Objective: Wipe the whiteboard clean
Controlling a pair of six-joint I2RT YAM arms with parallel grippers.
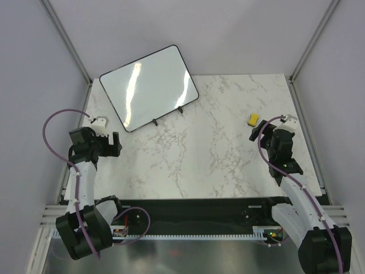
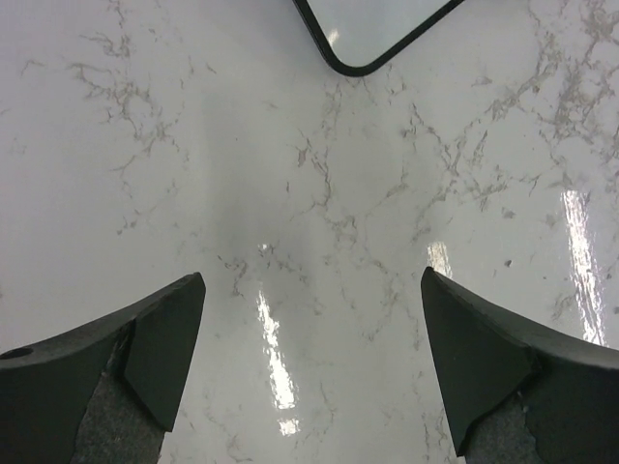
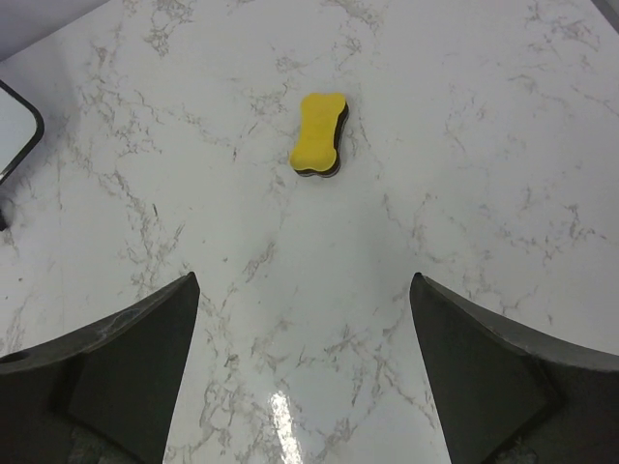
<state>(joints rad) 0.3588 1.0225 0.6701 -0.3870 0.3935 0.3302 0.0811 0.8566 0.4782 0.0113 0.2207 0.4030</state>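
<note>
The whiteboard [image 1: 149, 85] leans tilted at the back left of the marble table, on two small black feet. Its glossy face shows only light streaks. A yellow eraser [image 1: 254, 119] with a dark underside lies flat at the right. My left gripper [image 1: 114, 144] hovers open just in front of the board's near left corner [image 2: 377, 24], with only bare table between its fingers [image 2: 164, 348]. My right gripper [image 1: 259, 133] is open too, a short way before the eraser [image 3: 319, 133], which lies ahead of its fingers [image 3: 131, 358]. A board corner [image 3: 14, 130] shows at the left edge.
Grey walls with metal frame posts [image 1: 68, 40] close in the table [image 1: 217, 154] at the left, back and right. A black rail [image 1: 194, 208] runs along the near edge between the arm bases. Purple cables [image 1: 51, 142] loop beside both arms.
</note>
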